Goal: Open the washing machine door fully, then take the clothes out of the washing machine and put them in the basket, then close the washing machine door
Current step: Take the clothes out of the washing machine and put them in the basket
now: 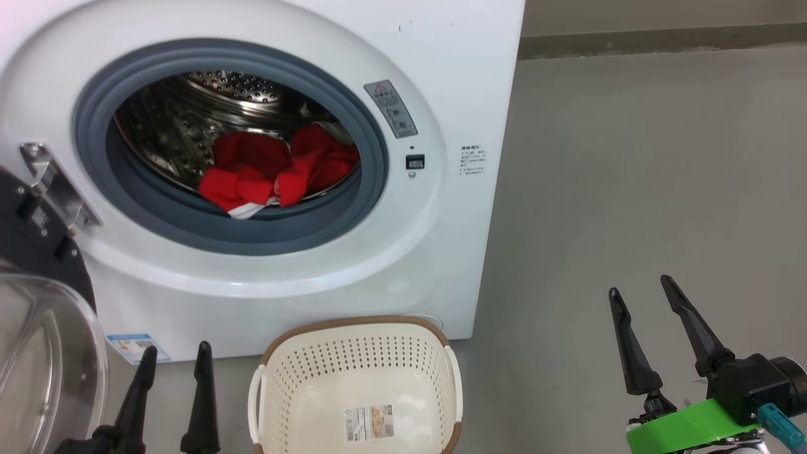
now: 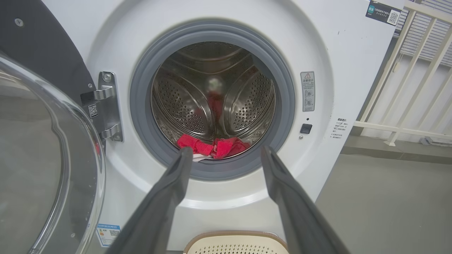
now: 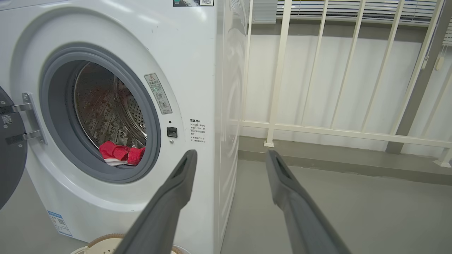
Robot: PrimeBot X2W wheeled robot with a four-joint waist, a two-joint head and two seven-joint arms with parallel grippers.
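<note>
Door hangs open at frame left, step one done we judge; clothes lie in the drum, upper centre, basket below awaiting them; left hand and right hand wide, empty.

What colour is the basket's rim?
Brown, on the cream basket; clearest in the head view.

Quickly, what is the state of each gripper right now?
Left gripper: open, holding nothing.
Right gripper: open, holding nothing.

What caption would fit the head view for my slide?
Washing machine door open, red clothes in the drum, basket empty in front, left gripper and right gripper open, holding nothing.
</note>
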